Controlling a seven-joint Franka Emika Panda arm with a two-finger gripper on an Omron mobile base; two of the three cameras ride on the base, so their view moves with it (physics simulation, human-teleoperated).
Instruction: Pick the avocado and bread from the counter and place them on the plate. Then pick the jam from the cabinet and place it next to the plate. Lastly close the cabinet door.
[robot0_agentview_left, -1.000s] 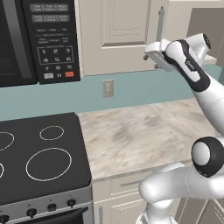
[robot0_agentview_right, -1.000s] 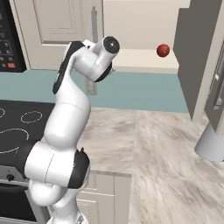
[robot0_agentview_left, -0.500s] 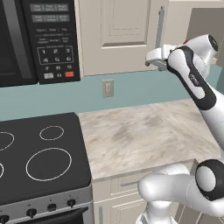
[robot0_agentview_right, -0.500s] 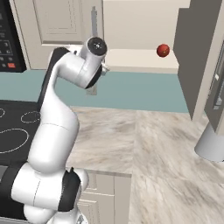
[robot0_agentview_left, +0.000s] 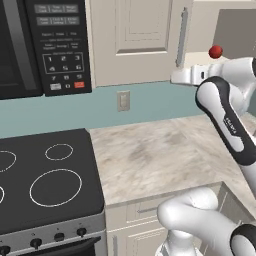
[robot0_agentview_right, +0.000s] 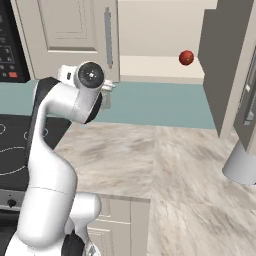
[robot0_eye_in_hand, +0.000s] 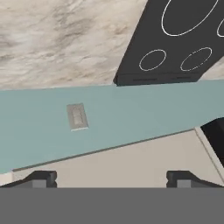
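Left base view: small red rounded jam jar (robot0_agentview_left: 215, 51) sits at upper right, on the open shelf of the cream wall cabinet (robot0_agentview_left: 210, 17), just past the closed cream panel door with its silver bar handle (robot0_agentview_left: 182, 36). The white arm's hand (robot0_agentview_left: 190, 76) reaches in at right of centre, below and left of the jar, apart from it. Pale veined marble counter (robot0_agentview_left: 165, 155) lies bare beneath.

Right base view: same jar (robot0_agentview_right: 186, 57) at upper right, around the middle of the shelf's depth, with the swung-out cabinet door (robot0_agentview_right: 225, 65) to its right. Arm's wrist hides the fingers here.

Hand view: two dark fingertips, gripper (robot0_eye_in_hand: 111, 179) spread wide, nothing between them. Teal wall with outlet plate (robot0_eye_in_hand: 77, 117) ahead; black stovetop (robot0_eye_in_hand: 175, 39) at upper right.

Judgement: jar looks light, rigid, smooth, likely slippery and breakable. Round body may roll off a pinch; best taken across its middle, squarely, jaws level.
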